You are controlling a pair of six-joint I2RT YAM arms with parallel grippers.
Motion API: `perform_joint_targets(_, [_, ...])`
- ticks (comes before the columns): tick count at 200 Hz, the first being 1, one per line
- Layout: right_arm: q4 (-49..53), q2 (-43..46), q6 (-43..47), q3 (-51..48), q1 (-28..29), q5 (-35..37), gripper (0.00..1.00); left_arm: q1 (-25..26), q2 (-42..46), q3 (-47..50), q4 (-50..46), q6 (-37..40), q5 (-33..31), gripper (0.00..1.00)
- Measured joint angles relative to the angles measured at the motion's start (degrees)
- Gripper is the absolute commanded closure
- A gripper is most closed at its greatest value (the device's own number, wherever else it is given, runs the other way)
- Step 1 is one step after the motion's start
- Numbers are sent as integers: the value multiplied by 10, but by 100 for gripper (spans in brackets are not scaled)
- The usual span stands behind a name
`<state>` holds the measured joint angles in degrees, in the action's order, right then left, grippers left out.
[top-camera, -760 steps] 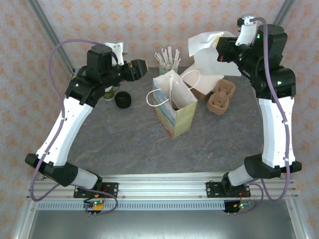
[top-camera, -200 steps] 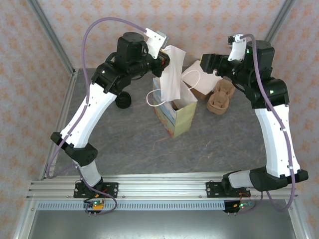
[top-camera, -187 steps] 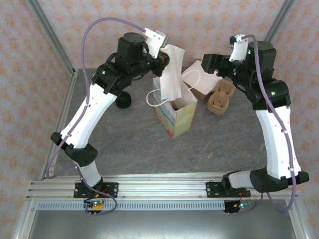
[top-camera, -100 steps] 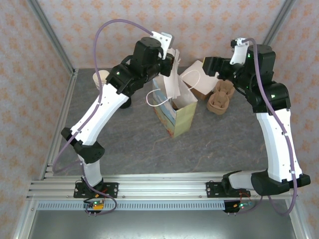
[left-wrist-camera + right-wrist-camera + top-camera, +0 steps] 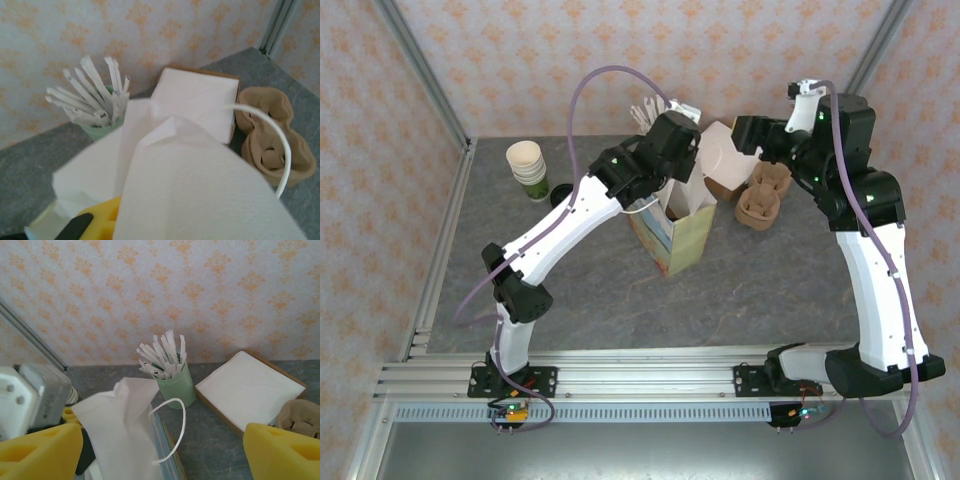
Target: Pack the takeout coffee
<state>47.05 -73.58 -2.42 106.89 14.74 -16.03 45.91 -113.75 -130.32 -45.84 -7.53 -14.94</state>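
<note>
The takeout coffee is out of view. A tall paper bag (image 5: pixel 675 235) stands open mid-table. My left gripper (image 5: pixel 689 167) reaches over the bag's mouth, shut on a white napkin (image 5: pixel 200 185). The napkin drapes over the jaws, leaving one yellow finger (image 5: pixel 100 222) showing at the lower left. In the right wrist view the napkin (image 5: pixel 120 435) stands up over the bag's rim (image 5: pixel 167 450), beside the white handle (image 5: pixel 180 425). My right gripper (image 5: pixel 161 440) hovers high behind the bag, open, with nothing between its fingers.
A stack of lidless green cups (image 5: pixel 527 165) stands at the back left, with a loose black lid (image 5: pixel 558 197) next to it. Behind the bag are a green cup of wrapped sticks (image 5: pixel 172 375), a napkin box (image 5: pixel 250 387) and brown cup carriers (image 5: pixel 762 195).
My left arm has swung right from the back left, taking the napkin from my right gripper and lowering it over the bag's mouth. The cup stack is uncovered. The right arm has barely moved.
</note>
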Motion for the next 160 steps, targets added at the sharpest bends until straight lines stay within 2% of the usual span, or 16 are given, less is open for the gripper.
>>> perform_joint_targets(53, [0, 0, 0, -17, 0, 19, 16, 2, 56, 127, 6, -59, 66, 73])
perform_joint_targets(98, [0, -1, -4, -27, 0, 23, 17, 2, 117, 138, 9, -81, 114, 57])
perform_joint_targets(129, [0, -15, -28, -27, 2, -10, 19, 2, 150, 139, 2, -73, 129, 46])
perform_joint_targets(160, [1, -52, -49, -27, 40, -23, 19, 2, 189, 169, -3, -64, 135, 43])
